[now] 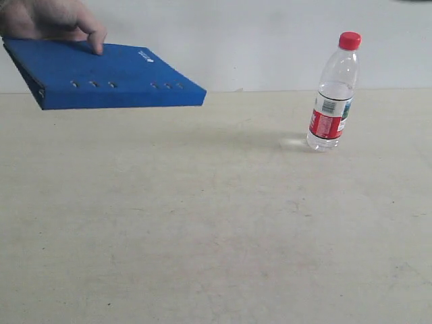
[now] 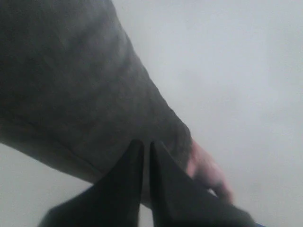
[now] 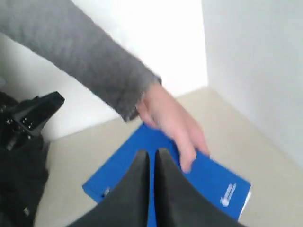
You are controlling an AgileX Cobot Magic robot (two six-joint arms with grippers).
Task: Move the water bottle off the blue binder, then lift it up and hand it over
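In the exterior view a person's hand (image 1: 52, 20) reaches in from the upper left corner, fingers curled over the far edge of the blue binder (image 1: 108, 77) and the thumb pressed down on its cover. The binder is held clear of the table (image 1: 202, 236) and tilted, with its riveted spine facing the camera. The water bottle (image 1: 333, 94) stands upright on the table well to the right, apart from the binder and with nothing touching it. Only a dark, blurred bit of a robot arm shows in this view, at the top right edge. In the left wrist view the left gripper (image 2: 147, 158) points upward toward a pale wall, its two dark fingers drawn together with only a hairline seam between them and nothing caught there. Just behind the tips passes a grey sleeve (image 2: 71, 80), and the person's hand (image 2: 208, 172) emerges from its cuff. The picture is soft, and a sliver of blue at its very corner may be the binder's edge. The bottle does not appear here. In the right wrist view the right gripper (image 3: 151, 163) is likewise closed, its fingers side by side with a thin slit and nothing held. Beyond the tips lies the blue binder (image 3: 215, 182), its white logo (image 3: 228, 194) near one corner. The person's hand (image 3: 175, 125) rests flat on the cover, fingers spread toward the edge, with the grey sleeve (image 3: 80, 56) running away behind it. A black piece of equipment (image 3: 23, 142) sits off to one side. The bottle is out of this view too.
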